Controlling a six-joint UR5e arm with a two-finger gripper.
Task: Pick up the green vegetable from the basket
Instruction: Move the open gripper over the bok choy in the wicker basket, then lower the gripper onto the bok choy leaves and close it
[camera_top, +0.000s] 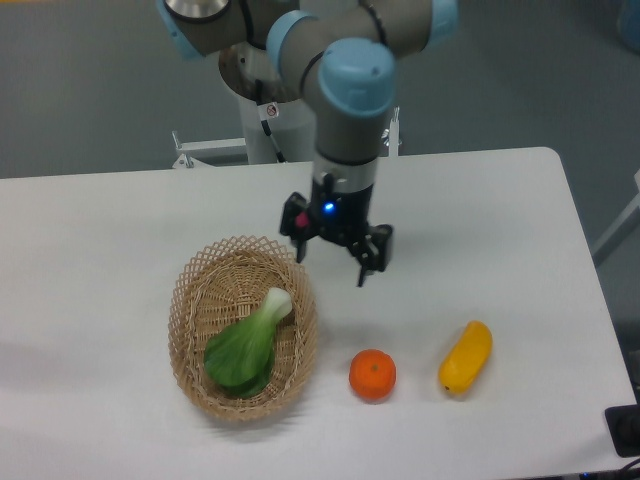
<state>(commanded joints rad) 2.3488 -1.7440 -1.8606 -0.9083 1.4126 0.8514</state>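
Item: bok choy in basket, awaiting pickup; tool released, holding nothing.

Left to right: basket (243, 328), lower left of frame on the white table (90, 260), holding the bok choy (247, 345), which lies diagonally with its pale stem to the upper right. Tool (331, 258), centre of frame, fingers spread, hanging just beyond the basket's upper right rim. Orange (372, 375) and yellow fruit (466, 357), lower right. Advice: shift toward lower left, descend over the firm stem, fingers across it, clear of the wicker rim.

The bok choy (247, 344) lies in the wicker basket (190, 300), stem toward one o'clock. The open gripper (333, 266) hangs at the basket's two o'clock.
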